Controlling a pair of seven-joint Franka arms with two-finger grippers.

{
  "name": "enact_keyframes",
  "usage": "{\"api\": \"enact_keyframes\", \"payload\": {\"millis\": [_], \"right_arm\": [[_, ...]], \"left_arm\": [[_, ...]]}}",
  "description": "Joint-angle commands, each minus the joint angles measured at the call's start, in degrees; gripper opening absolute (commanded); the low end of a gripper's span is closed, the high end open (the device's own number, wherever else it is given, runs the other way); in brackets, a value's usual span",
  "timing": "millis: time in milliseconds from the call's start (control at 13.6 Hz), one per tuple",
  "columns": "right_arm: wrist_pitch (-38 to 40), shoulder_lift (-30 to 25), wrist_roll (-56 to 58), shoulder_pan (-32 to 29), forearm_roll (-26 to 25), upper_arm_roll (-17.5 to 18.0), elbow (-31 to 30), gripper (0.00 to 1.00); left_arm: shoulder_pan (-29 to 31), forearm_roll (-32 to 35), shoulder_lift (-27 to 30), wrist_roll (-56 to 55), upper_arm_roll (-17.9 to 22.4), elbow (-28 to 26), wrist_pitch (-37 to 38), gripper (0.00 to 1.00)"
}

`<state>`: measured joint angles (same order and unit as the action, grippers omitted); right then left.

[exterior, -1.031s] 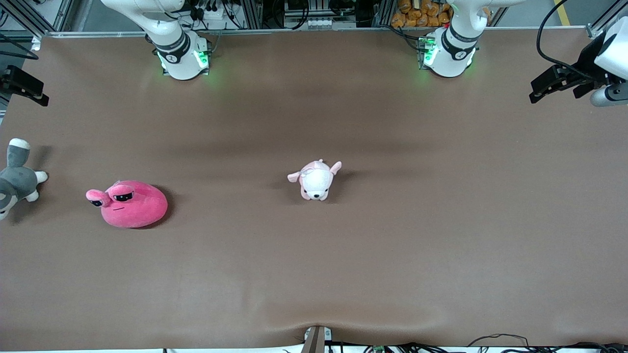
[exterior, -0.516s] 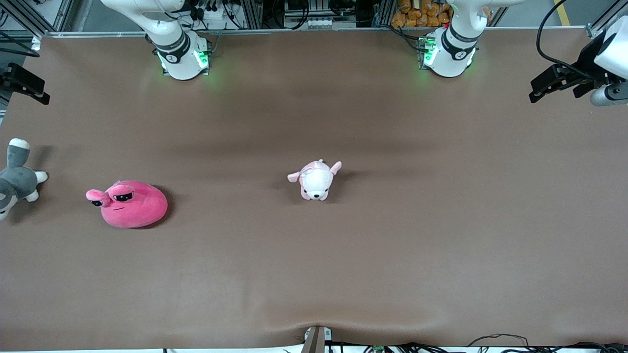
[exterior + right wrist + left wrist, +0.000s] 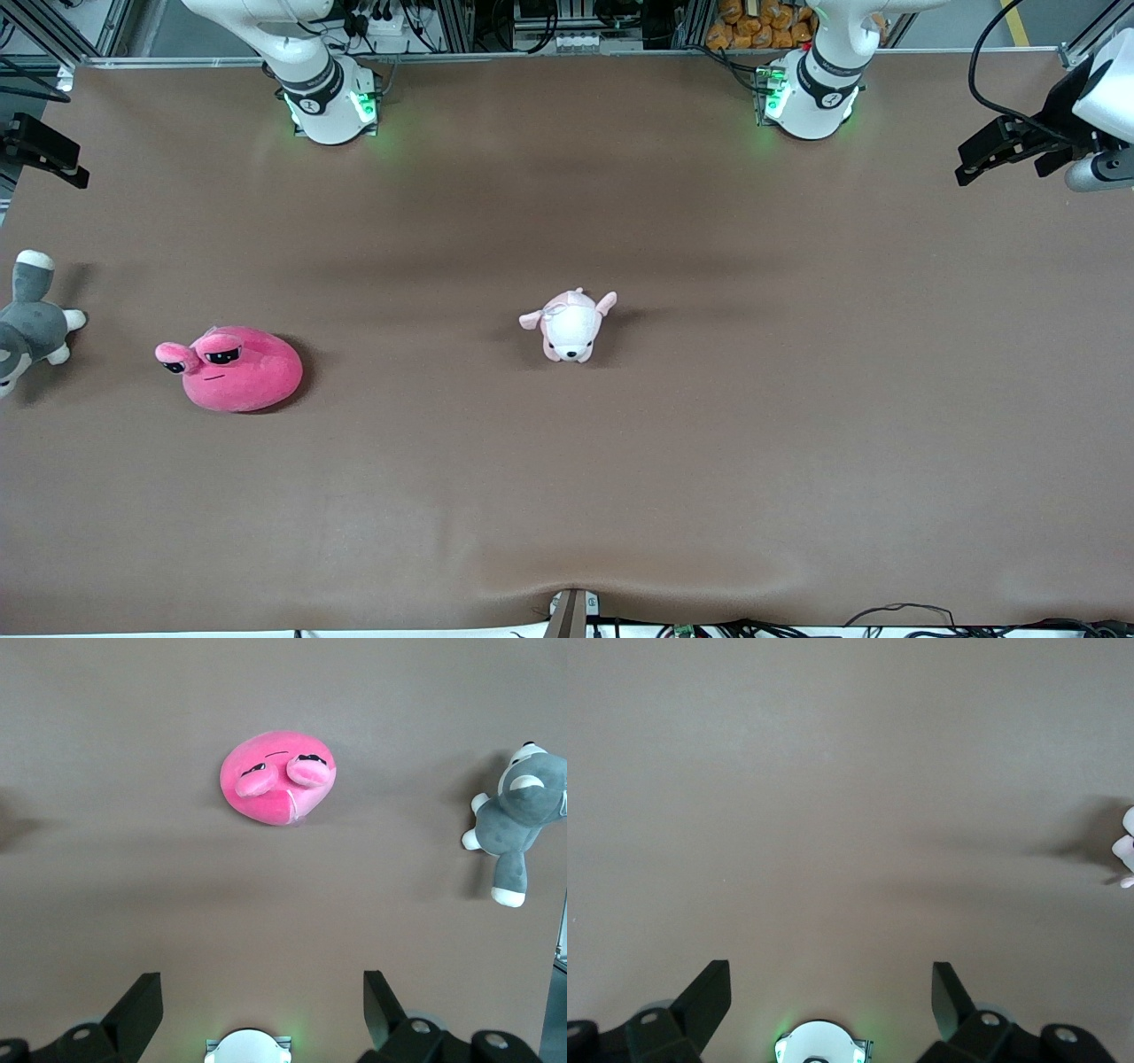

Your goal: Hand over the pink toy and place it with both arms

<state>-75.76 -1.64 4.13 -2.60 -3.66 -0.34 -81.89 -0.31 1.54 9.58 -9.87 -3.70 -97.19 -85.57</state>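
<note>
one pink toy [image 3: 232, 369] on table [image 3: 709, 443], unlabelled

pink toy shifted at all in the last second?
No. The pink toy lies at the same spot on the table, same gap to the grey-and-white plush and to the puppy plush. Neither pincer touches it.

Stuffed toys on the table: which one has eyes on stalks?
The big hot-pink rounded blob plush. Its half-lidded black eyes sit on two stalks; the pale pink-and-white puppy plush and grey-and-white plush animal have none.
</note>
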Motion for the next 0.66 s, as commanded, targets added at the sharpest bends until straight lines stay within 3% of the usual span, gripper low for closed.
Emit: {"api": "enact_keyframes", "payload": {"millis": [0,147,589], "right_arm": [[0.26,-0.20,-0.52,0.05,0.23,0.07,0.68,1.00],[0.17,-0.20,-0.52,-0.39,3.38,-0.28,0.68,1.00],[0.70,-0.20,-0.35,-0.57,2.96,-0.28,0.68,1.00]], "left_arm": [[0.22,0.31,-0.61,1.17,-0.26,1.48,1.29,1.00],[0.22,0.31,-0.61,1.17,-0.26,1.48,1.37,1.00],[0.22,0.31,-0.61,1.08,-0.26,1.48,1.37,1.00]]}}
